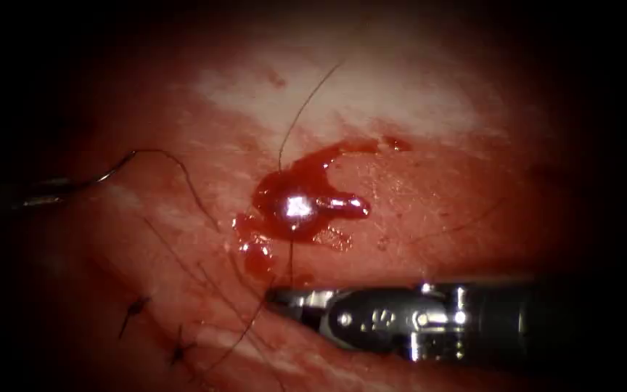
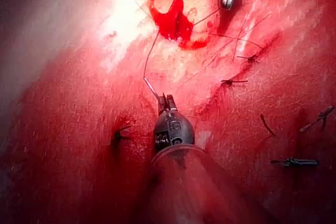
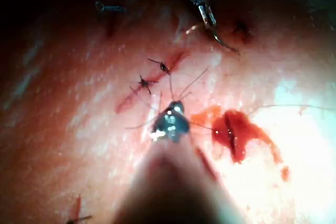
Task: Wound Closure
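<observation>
Needle (image 1: 114, 168) sits in the closed left fingers (image 1: 74, 187), off the tissue (image 1: 429, 189). Right fingers (image 1: 284, 297) pinch the thread (image 1: 255, 319) below the red fluid (image 1: 299, 203).

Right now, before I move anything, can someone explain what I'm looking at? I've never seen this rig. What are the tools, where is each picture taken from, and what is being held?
This is a bench surgical robot with two thin arms, each ending in small jaws. The endoscope view looks down on the tissue, which is pork belly. The other two views ride on each arm's wrist.

The right tool enters from the right. Its jaws look shut on the thread, just below a pool of red fluid.

The left tool holds the curved needle on the left side, out of the tissue. It grips the needle away from the end where the thread attaches.

The dark knotted stitches are already tied.
</observation>
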`<move>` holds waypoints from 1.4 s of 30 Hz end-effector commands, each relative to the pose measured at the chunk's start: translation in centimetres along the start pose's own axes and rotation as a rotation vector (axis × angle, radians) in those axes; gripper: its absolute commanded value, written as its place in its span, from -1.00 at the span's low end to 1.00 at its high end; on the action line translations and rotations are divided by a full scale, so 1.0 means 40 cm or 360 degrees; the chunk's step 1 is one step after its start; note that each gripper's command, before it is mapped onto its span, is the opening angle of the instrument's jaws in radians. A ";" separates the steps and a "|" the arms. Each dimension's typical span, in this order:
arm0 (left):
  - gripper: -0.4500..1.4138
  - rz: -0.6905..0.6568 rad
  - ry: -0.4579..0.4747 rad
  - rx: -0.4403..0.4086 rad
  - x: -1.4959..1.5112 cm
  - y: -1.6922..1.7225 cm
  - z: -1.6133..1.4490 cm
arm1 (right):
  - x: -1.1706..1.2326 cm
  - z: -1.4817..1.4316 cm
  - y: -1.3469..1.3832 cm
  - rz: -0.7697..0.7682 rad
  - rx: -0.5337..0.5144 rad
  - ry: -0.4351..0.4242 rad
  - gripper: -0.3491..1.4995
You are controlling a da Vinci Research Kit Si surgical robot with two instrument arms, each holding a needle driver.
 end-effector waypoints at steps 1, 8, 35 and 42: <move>-1.00 -0.0002 0.0000 -0.0004 -0.0014 0.0013 0.0017 | 0.0019 0.0008 -0.0026 0.0008 0.0011 0.0005 -1.00; -1.00 -0.0002 0.0001 -0.0007 -0.0016 0.0013 0.0016 | 0.0066 -0.0016 -0.0060 0.0016 0.0032 0.0018 -1.00; -1.00 0.0000 0.0001 -0.0003 -0.0022 0.0013 0.0016 | 0.0155 -0.0075 -0.0109 0.0086 -0.0033 0.0001 0.40; -1.00 -0.0007 0.0001 -0.0001 -0.0031 0.0002 0.0013 | 0.0057 -0.0092 -0.0023 0.0075 -0.0081 0.0003 0.58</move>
